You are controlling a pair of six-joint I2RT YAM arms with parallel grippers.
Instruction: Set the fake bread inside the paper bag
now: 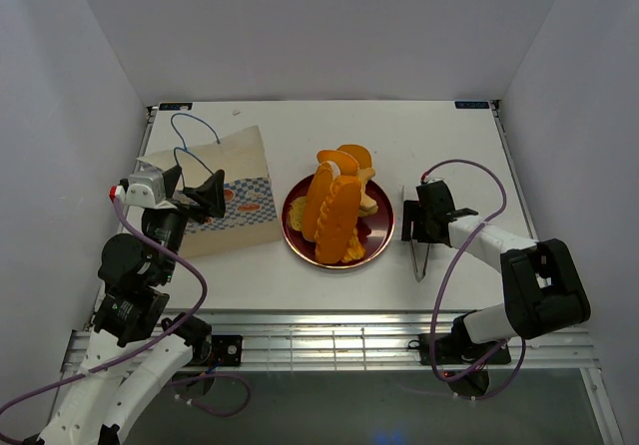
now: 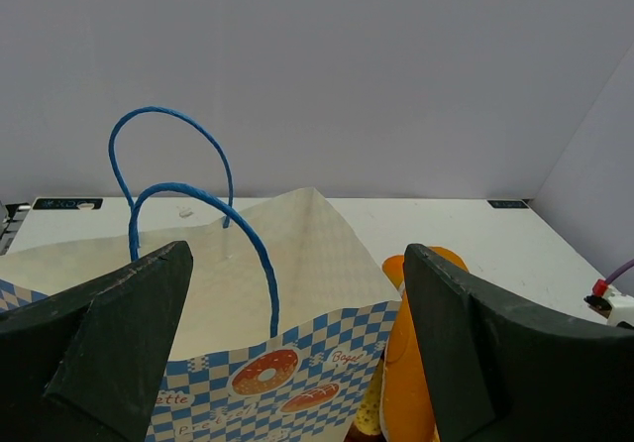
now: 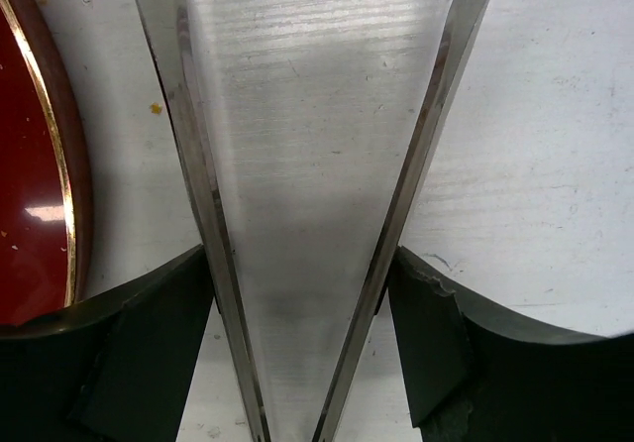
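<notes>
The fake bread (image 1: 336,204) is a pile of glossy orange loaves and slices on a dark red plate (image 1: 298,242) in the middle of the table. The paper bag (image 1: 240,181) lies left of the plate, its blue cord handles (image 1: 189,130) pointing to the far side. My left gripper (image 1: 206,197) is open and empty, hovering over the bag. In the left wrist view the bag (image 2: 248,293) sits between its fingers (image 2: 129,333) and a loaf (image 2: 411,383) shows at the right. My right gripper (image 1: 423,227) is right of the plate, closing on metal tongs (image 1: 420,261).
In the right wrist view my right gripper (image 3: 297,264) has its dark fingers (image 3: 149,343) pressed against the outer sides of both arms of the tongs (image 3: 186,135), which stay spread on the white table. The plate's rim (image 3: 54,165) is at the left. Walls enclose the table.
</notes>
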